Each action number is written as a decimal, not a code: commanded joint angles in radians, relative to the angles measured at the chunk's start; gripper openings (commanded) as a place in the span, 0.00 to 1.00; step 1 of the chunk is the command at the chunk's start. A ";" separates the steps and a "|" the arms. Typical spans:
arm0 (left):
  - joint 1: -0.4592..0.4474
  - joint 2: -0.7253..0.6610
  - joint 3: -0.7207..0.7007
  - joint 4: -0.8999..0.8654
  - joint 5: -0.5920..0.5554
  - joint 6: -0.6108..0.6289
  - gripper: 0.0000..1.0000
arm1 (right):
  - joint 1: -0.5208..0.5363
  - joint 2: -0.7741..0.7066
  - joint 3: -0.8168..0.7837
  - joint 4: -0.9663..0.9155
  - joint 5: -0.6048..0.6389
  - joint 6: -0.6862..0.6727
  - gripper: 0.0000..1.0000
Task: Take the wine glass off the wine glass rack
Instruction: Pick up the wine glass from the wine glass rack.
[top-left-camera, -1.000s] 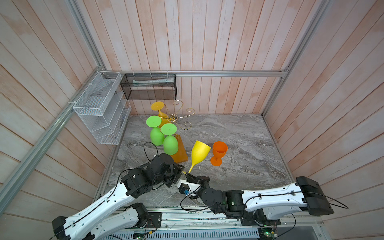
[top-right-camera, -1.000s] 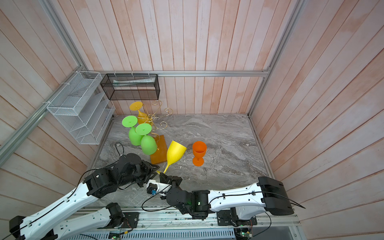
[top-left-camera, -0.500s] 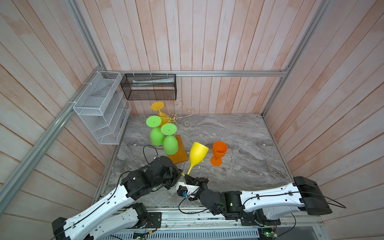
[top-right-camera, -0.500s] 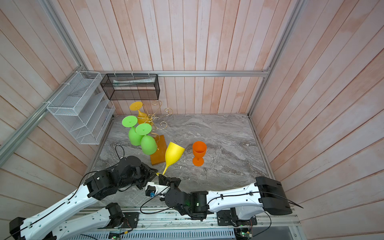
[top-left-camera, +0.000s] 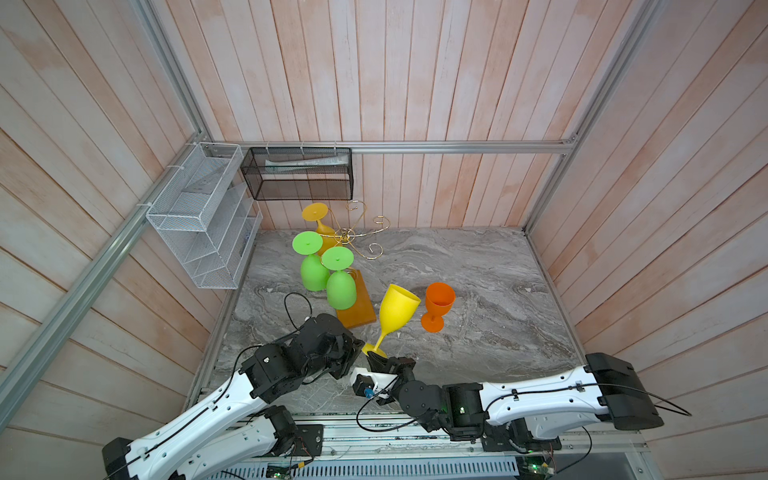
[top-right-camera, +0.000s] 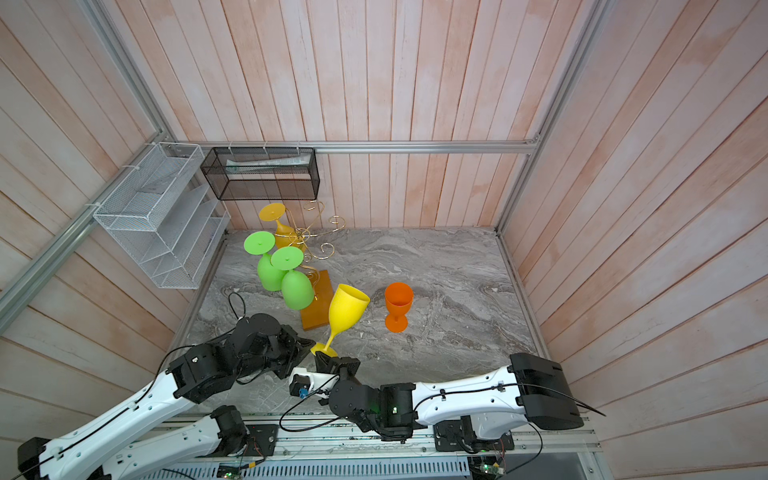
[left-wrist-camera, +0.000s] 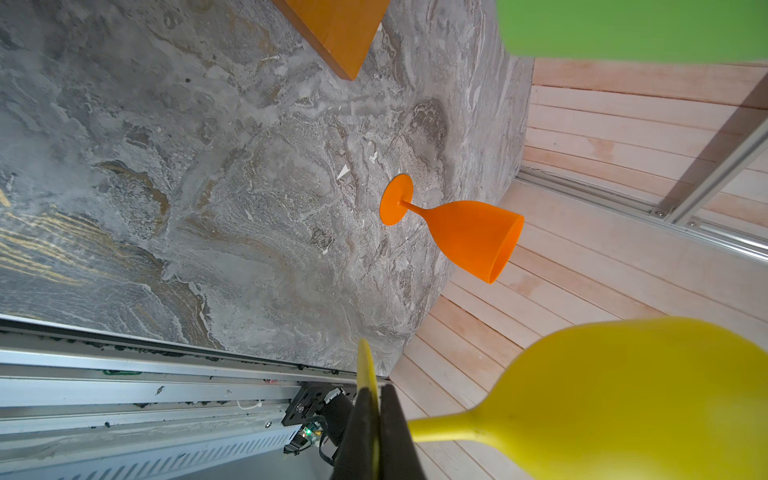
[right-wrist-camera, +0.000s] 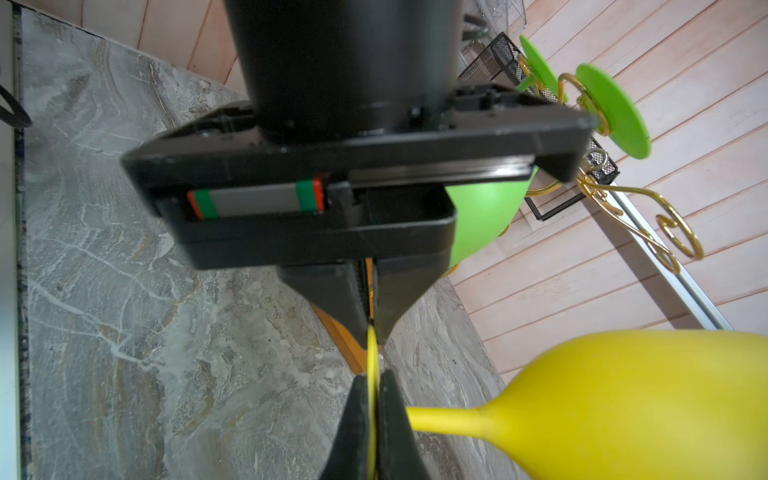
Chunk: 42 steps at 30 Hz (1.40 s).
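Jaws: left gripper (left-wrist-camera: 377, 399) is clamped on the thin foot (left-wrist-camera: 365, 365) of the yellow glass (left-wrist-camera: 623, 399), with the disc edge sandwiched between its pads. Right gripper (right-wrist-camera: 374, 388) is clamped on the same foot from the opposite edge. In its wrist view the two sets of jaws meet almost tip to tip across the disc. So we have a double pinch. The glass is off the rack (top-left-camera: 353, 237) and looks clear of the table (top-left-camera: 478, 266), with stem and bowl sticking out tilted beyond the jaws.

Our read on handling: it looks like matte moulded plastic, so light, stiff and not brittle. The foot is thin and smooth, so an edge pinch has little contact area, and the bowl levers on it. We expect it to pivot or slip if either side lets go carelessly. A safer hold is the stem just past the jaws, or deeper on the disc.

Past the bowl, two green glasses (top-left-camera: 314, 272) and an amber glass (top-left-camera: 316, 212) hang inverted on the rack. An orange glass (top-left-camera: 438, 299) stands on the table on the right gripper's side.
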 joint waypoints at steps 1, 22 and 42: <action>-0.006 -0.009 -0.019 -0.037 -0.014 0.018 0.03 | 0.003 -0.002 0.036 0.025 0.015 0.024 0.00; 0.004 -0.185 -0.196 -0.070 -0.092 0.094 0.00 | -0.029 -0.243 0.040 -0.187 -0.031 0.271 0.41; 0.090 -0.349 -0.381 0.154 -0.088 0.351 0.00 | -0.575 -0.388 0.181 -0.533 -0.761 0.845 0.38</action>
